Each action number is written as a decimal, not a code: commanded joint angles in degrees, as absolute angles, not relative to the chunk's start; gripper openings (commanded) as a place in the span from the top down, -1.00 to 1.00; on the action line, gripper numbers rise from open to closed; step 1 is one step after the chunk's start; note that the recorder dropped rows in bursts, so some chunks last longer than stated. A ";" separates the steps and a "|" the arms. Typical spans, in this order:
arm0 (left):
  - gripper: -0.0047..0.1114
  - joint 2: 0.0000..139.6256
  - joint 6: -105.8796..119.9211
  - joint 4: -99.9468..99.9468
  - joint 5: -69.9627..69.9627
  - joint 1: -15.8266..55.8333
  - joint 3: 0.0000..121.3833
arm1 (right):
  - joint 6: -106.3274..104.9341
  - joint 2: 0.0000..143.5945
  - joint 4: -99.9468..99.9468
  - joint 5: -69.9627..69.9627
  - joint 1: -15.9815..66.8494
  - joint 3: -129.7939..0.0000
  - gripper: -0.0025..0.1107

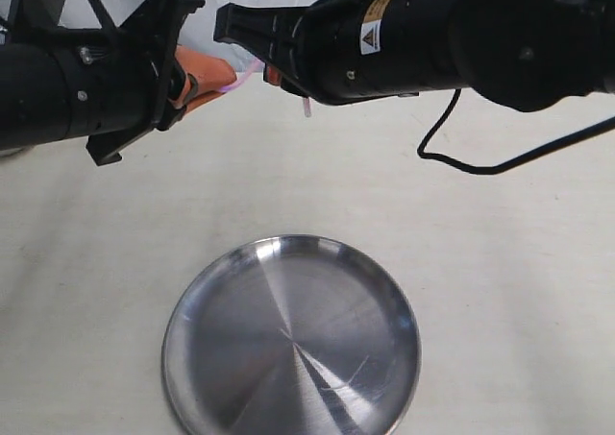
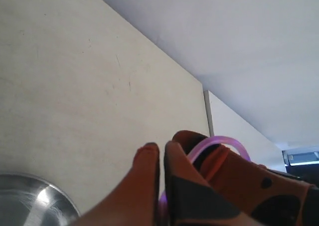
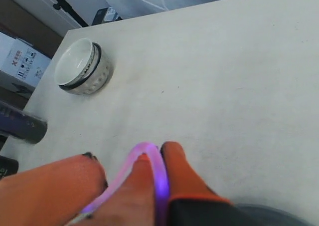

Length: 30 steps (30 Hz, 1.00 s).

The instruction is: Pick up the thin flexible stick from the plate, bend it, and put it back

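The thin pink stick (image 1: 246, 74) is bent into a tight arch between my two grippers, above the table behind the steel plate (image 1: 184, 312). My left gripper (image 2: 160, 148) is shut on one end, and the loop of the stick (image 2: 219, 140) curves past its orange fingers. My right gripper (image 3: 160, 153) is shut on the other end, with the stick (image 3: 149, 148) bowed over one finger. In the exterior view the left gripper (image 1: 207, 80) and right gripper (image 1: 264, 70) nearly touch. The stick's pale end (image 1: 306, 107) hangs below the right gripper.
A small white bowl with a dark rim (image 3: 79, 66) stands near the table's corner in the right wrist view. A dark cylinder (image 3: 22, 126) stands near the table edge and a box (image 3: 20, 61) lies beyond it. A black cable (image 1: 500, 161) hangs under the right arm.
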<state>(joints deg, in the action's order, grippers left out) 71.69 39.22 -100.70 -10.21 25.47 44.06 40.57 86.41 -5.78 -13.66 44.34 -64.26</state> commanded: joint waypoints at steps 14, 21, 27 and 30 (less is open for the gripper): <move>0.92 74.03 42.11 -99.95 -10.76 26.52 44.09 | 46.14 88.05 -2.17 -7.13 41.96 -64.81 0.96; 0.92 74.03 40.62 -99.95 -7.47 26.52 44.09 | 46.28 88.67 3.09 -2.84 41.96 -64.76 0.96; 0.92 74.03 36.68 -99.95 -5.52 26.52 44.09 | 46.54 89.89 10.04 2.23 41.96 -63.86 0.96; 0.92 74.03 34.73 -99.95 -3.95 26.52 44.34 | 46.54 89.89 12.04 4.33 41.96 -62.50 0.96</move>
<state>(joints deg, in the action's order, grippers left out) 73.50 35.73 -101.06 -3.80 25.72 44.83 46.26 90.39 10.98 -3.30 42.84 -62.47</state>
